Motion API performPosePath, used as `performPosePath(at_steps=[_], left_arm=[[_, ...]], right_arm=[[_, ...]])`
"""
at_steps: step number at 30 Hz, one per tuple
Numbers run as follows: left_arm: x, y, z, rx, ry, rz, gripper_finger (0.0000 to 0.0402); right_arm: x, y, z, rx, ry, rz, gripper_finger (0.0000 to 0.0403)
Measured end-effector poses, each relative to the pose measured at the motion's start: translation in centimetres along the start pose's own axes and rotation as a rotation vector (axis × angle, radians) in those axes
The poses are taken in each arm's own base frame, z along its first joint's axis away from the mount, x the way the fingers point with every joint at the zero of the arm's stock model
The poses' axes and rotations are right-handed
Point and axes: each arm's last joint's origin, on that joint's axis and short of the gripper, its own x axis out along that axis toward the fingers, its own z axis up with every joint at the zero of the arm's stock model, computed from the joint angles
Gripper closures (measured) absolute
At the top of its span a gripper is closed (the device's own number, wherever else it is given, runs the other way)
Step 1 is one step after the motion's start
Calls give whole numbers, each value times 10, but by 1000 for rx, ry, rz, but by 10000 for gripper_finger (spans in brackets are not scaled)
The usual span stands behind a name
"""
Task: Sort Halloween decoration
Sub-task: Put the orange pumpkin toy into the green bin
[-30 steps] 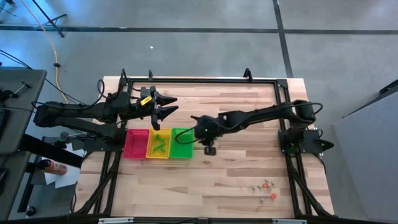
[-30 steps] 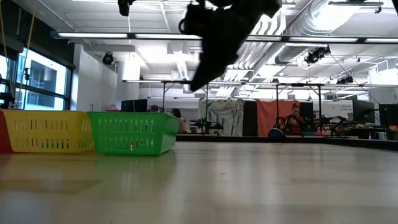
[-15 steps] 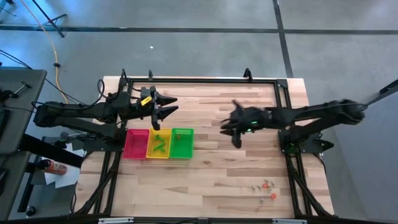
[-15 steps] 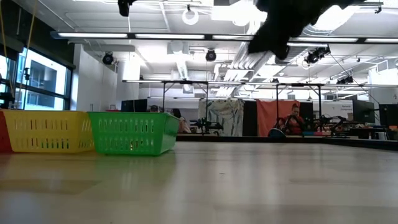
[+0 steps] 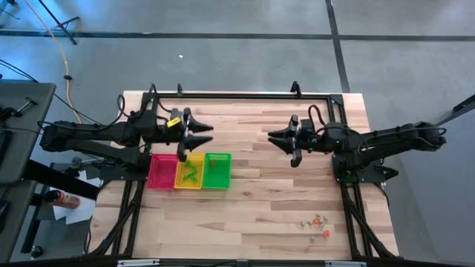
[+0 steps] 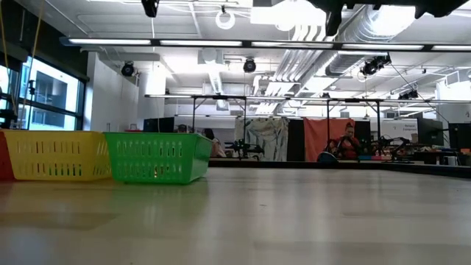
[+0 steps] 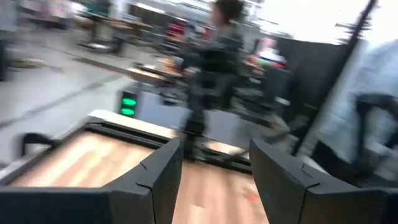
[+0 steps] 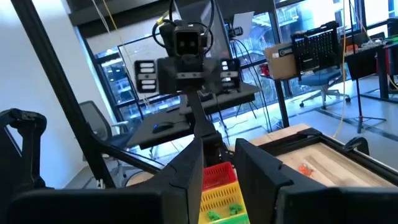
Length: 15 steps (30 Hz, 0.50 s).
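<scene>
right gripper point(image 5: 286, 142), fingers apart and empty, hovers mid-table between trips; next, reach the loose trinkets point(image 5: 318, 224)

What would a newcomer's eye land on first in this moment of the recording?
Probably the three bright trays in a row, red tray, yellow tray and green tray, on the table's left half. The left claw hovers just behind them with open fingers, the right claw hangs mid-table, and a small cluster of tiny trinkets sits alone near the front right corner.
</scene>
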Motion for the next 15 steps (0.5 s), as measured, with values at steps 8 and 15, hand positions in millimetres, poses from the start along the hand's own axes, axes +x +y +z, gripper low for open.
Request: performPosePath(at_steps=[8,15], left_arm=[[0,0,-3,0,33,-5,228],[0,4,-7,-155,76,32,228]], right_arm=[[0,0,0,2,-3,4,316],[0,0,0,2,-2,4,316]])
